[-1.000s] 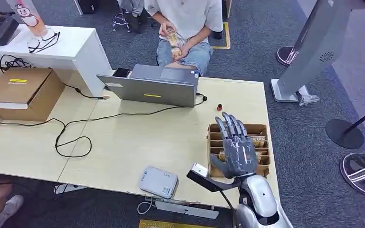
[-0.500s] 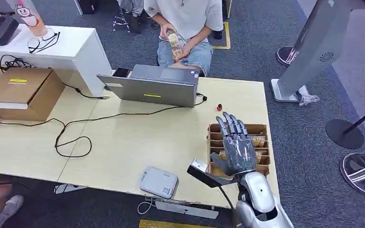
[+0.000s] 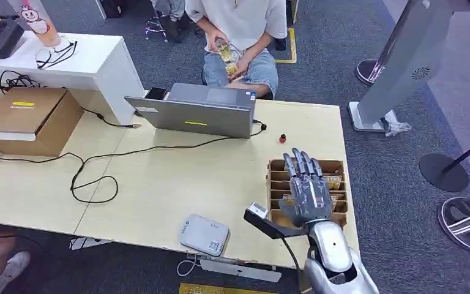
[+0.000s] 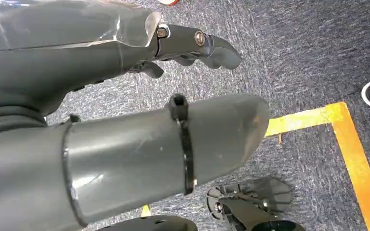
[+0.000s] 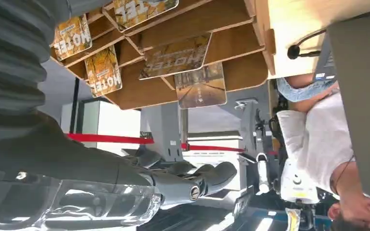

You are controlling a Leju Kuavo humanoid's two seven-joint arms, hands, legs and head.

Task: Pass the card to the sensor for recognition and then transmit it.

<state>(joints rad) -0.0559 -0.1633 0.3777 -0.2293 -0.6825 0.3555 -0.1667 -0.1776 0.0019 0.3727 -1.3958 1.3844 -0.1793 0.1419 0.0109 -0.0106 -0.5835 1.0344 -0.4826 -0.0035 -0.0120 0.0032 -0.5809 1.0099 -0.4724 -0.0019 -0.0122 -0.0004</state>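
- Right hand (image 3: 306,193) hovers over the card box (image 3: 338,166) at 4 o'clock, fingers spread, empty.
- Cards (image 5: 195,86) sit slotted close together, so it could easily grab two or fumble one.
- Left hand (image 4: 125,120) hangs by the floor, empty, fingers apart.

I see the brown wooden slotted card tray (image 3: 338,166) at the near right of the pale wooden table (image 3: 177,177), my right hand (image 3: 308,190) over it. The grey card sensor (image 3: 204,234) lies left of it at the near edge, the grey laptop (image 3: 196,110) far behind.
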